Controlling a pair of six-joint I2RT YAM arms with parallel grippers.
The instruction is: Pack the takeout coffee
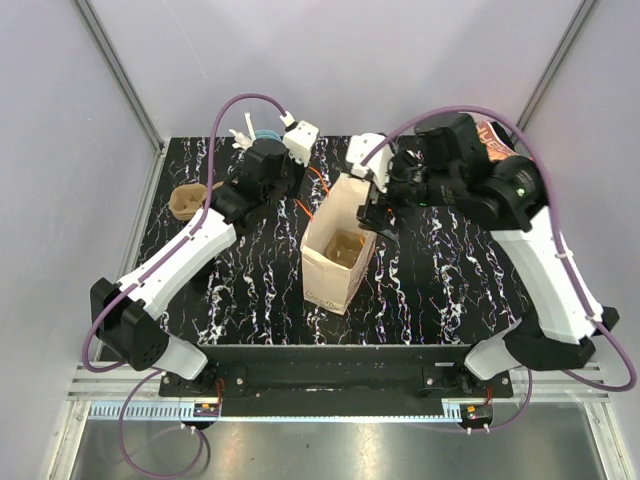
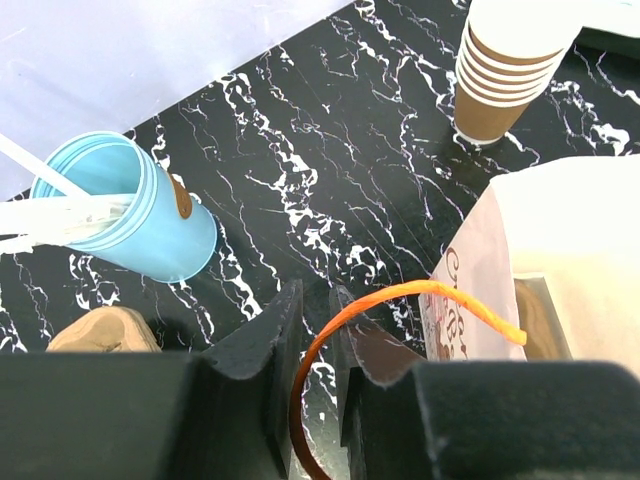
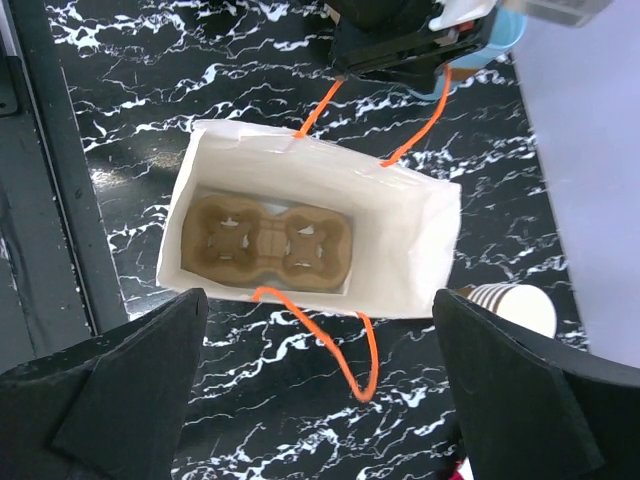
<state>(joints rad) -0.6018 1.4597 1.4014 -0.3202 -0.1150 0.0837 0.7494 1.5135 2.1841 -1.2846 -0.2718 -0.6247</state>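
Observation:
A white paper bag [image 1: 335, 255] stands open mid-table with a brown two-cup carrier [image 3: 265, 240] on its bottom. My left gripper [image 2: 315, 300] is shut on the bag's orange string handle [image 2: 420, 292] at the bag's left side and holds it up; it also shows in the top view [image 1: 298, 190]. My right gripper [image 3: 320, 400] is wide open and empty above the bag's other side, over its loose second handle [image 3: 345, 350]. No single coffee cup shows clearly in any view.
A stack of nested brown cups [image 2: 505, 70] stands behind the bag. A light-blue cup [image 2: 150, 225] holds white utensils. A tan lump [image 1: 188, 200] lies at the table's far left; I cannot tell what it is. Grey walls enclose the table.

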